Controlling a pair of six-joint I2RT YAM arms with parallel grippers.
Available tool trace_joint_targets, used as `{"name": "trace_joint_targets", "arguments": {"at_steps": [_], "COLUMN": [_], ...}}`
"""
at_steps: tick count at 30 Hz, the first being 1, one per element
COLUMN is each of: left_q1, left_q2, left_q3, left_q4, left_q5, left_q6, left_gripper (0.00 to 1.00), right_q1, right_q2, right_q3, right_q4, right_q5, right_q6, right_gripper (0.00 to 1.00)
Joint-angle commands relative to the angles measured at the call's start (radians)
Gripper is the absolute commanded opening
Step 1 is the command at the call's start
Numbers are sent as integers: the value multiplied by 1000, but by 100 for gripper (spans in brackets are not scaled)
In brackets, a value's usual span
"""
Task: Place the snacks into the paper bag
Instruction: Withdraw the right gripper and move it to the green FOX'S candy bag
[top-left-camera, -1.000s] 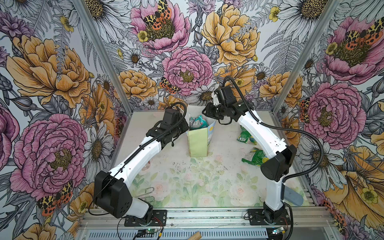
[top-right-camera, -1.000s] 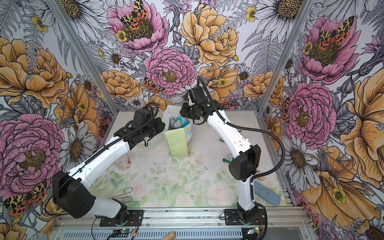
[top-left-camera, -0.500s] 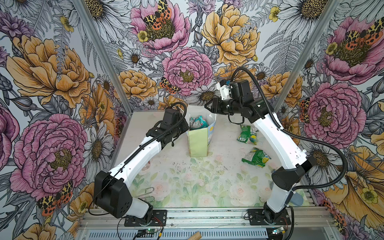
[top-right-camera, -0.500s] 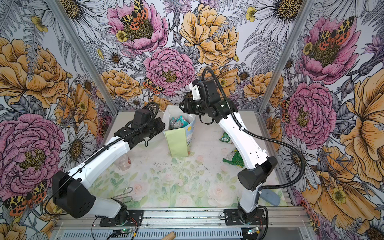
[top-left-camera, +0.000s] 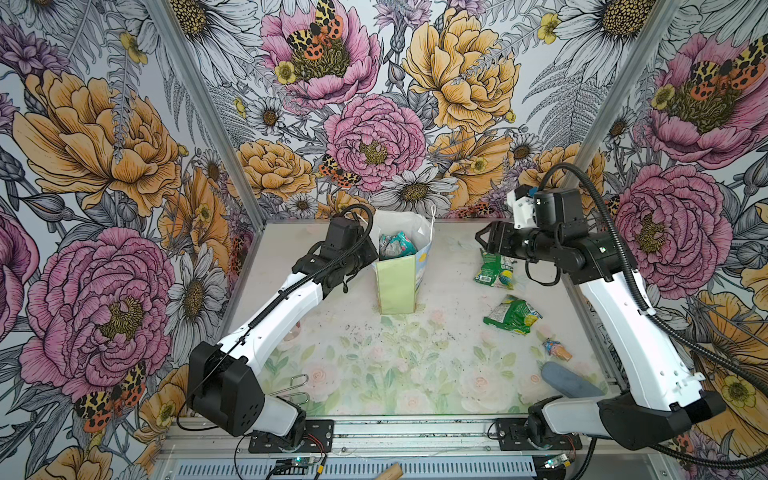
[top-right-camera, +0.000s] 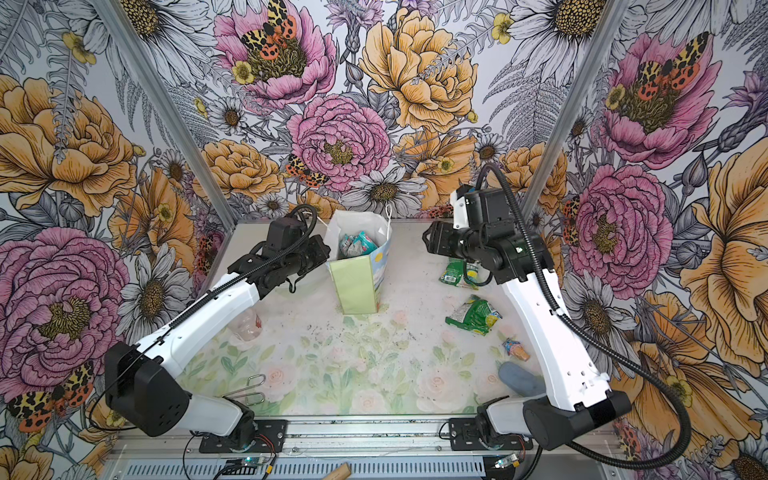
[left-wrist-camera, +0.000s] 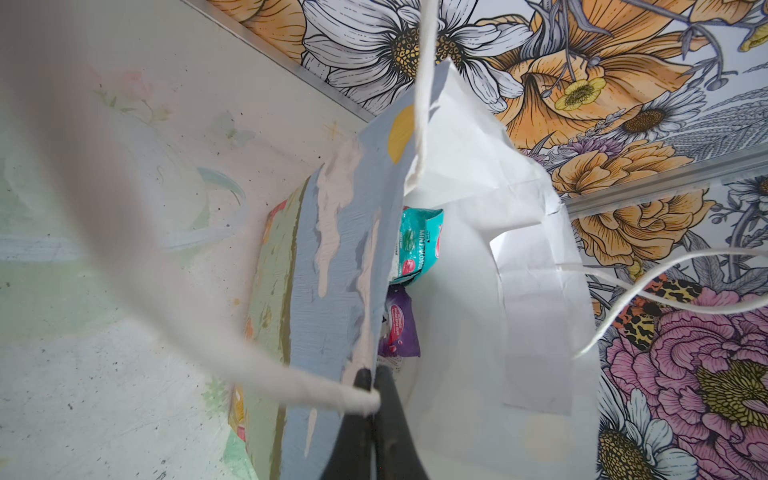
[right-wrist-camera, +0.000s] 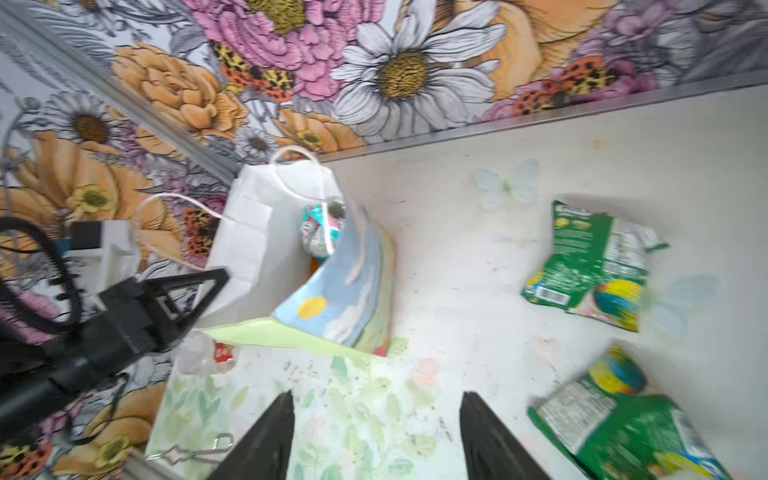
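Left gripper (left-wrist-camera: 373, 377) pinching rim of paper bag (top-left-camera: 396, 286); bag standing upright. Right gripper (right-wrist-camera: 376, 432) hanging wide, empty, right of bag. Teal packet (top-left-camera: 398, 245) lying inside bag; green packets (top-left-camera: 513, 318) lying on table (top-left-camera: 374, 374), right side.

Left gripper (top-left-camera: 371, 257) tips at the paper bag's left rim in both top views. Right gripper (top-left-camera: 481, 243) covers part of the rear green packet (top-left-camera: 492, 272). Front green packet (right-wrist-camera: 623, 436): blurred, cut off at the right wrist view's edge.
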Motion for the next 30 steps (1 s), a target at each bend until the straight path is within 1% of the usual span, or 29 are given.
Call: {"name": "trace_joint_targets", "arguments": {"at_steps": [1,5,6,9,12,21,24,30], "left_q1": [12,14,14,13,14,16,17,16], "left_q2": [6,27,33,43,46,42,39,38], "left_q3": [11,23,26,29,27,25,21,18], "left_q4": [15,15,15,16,19,20,20,20], "left_q5": [25,37,40,45,47,48,45,45], "left_q6": [11,14,14,13,14,14,14,11], "left_gripper": [0,0,0,0,0,0,0,0], "right_q1": [-46,-105,-116,-143,-173,-336,-391,-470], "right_q2": [-83,-146,-167,-209,-241,-238,-239,-230], "right_q3": [-102,-260,-307,-424,-518,-732,-786,-851], "right_q4": [-92,-144,-141,-136,-110,26,80,135], "right_q5": [113,133,135,141,118,-24,-71,-121], "right_q6": [24,83,106,160,193,245,250,235], "right_gripper": [69,74,75,82,86,88,89,89]}}
